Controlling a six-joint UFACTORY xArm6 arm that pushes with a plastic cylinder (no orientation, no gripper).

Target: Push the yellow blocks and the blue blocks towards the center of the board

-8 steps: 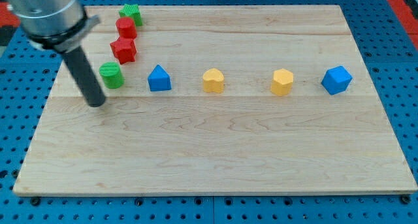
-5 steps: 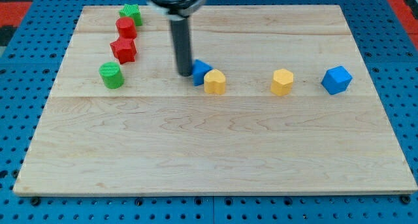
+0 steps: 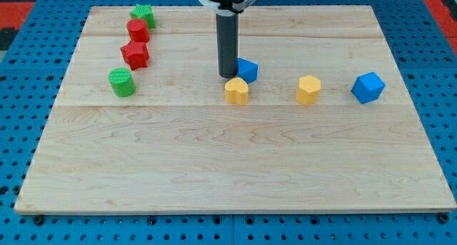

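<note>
The tip (image 3: 227, 75) — a bare rod with no jaws, holding nothing — touches the left side of one blue block (image 3: 247, 69) beside a yellow block (image 3: 236, 91) near center, while the second yellow block (image 3: 308, 89) and the blue cube (image 3: 368, 87) remain rightward, unpushed.
</note>
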